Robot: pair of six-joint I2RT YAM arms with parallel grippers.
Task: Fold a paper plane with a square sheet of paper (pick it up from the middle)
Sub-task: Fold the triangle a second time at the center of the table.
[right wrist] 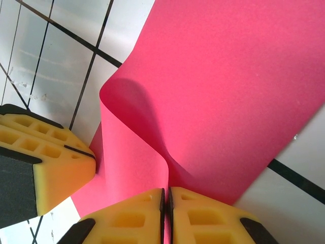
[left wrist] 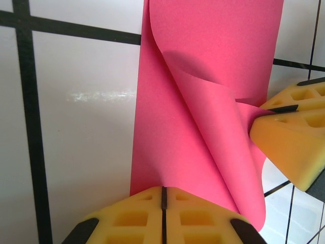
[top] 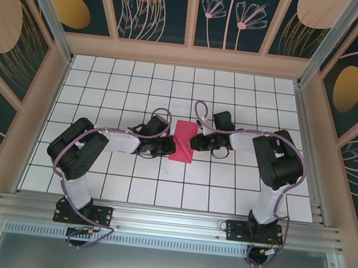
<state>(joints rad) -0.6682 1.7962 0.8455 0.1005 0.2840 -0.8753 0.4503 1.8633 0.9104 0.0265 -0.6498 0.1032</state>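
The square sheet of paper (top: 183, 142) is magenta-pink and lies mid-table as a narrow strip with one layer curling up. My left gripper (top: 172, 149) is at its left edge. In the left wrist view that gripper (left wrist: 163, 189) is shut, with the paper's (left wrist: 203, 101) edge pinched at the tips. My right gripper (top: 194, 142) is at the strip's right side. In the right wrist view it (right wrist: 166, 190) is slightly open at the raised curl of paper (right wrist: 228, 91). The other arm's yellow fingers (left wrist: 289, 137) (right wrist: 51, 162) show at the frame sides. The paper plane is out of view.
The white gridded table (top: 133, 82) is ringed by a wooden frame (top: 50, 92) with patterned walls. An aluminium rail (top: 168, 221) runs along the near edge by the arm bases. Bare tiles lie all around the paper.
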